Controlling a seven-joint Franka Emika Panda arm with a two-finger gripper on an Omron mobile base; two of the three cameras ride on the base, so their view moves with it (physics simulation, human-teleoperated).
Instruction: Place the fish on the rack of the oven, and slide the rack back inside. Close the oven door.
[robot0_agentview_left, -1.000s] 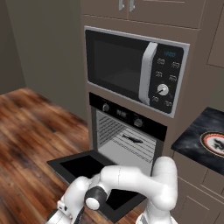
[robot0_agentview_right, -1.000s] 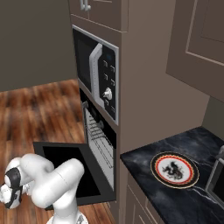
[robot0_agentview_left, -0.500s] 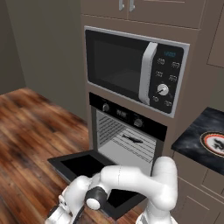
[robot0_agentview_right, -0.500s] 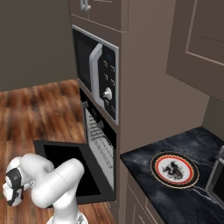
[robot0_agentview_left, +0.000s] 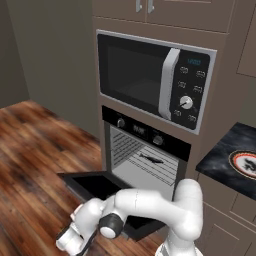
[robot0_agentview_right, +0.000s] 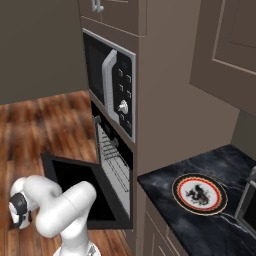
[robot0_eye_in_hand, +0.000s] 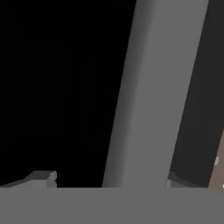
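Since the fish (robot0_agentview_left: 151, 159) already lies on the rack (robot0_agentview_left: 150, 165) inside the oven (robot0_agentview_left: 145, 150) and the rack looks pushed back into the cavity, 2 of the 3 steps read as done; the last one, closing, is left. The oven door (robot0_agentview_left: 100, 186) hangs open, tilted partly up from flat in front of the cavity.

The arm is bent low in front of the oven, with the hand down by the door's front edge, below it in the left base view. The gripper (robot0_eye_in_hand: 109, 181) looks straight at a pale grey bar, most likely the door's handle (robot0_eye_in_hand: 153, 96), which runs up between the 2 tips with black panel on either side. Fingers (robot0_eye_in_hand: 41, 177) sit spread on either side of the bar, not pinching it as far as I can tell; contact can't be judged.

Left base view shows the fish and the rack bars head on. Right base view shows the oven side on: door panel (robot0_agentview_right: 75, 185) open and the cavity's ribbed wall, plus a plate (robot0_agentview_right: 199, 193) on the dark counter (robot0_agentview_right: 170, 220). Hand view gives the handle close up. Microwave (robot0_agentview_left: 150, 80) sits above the oven.
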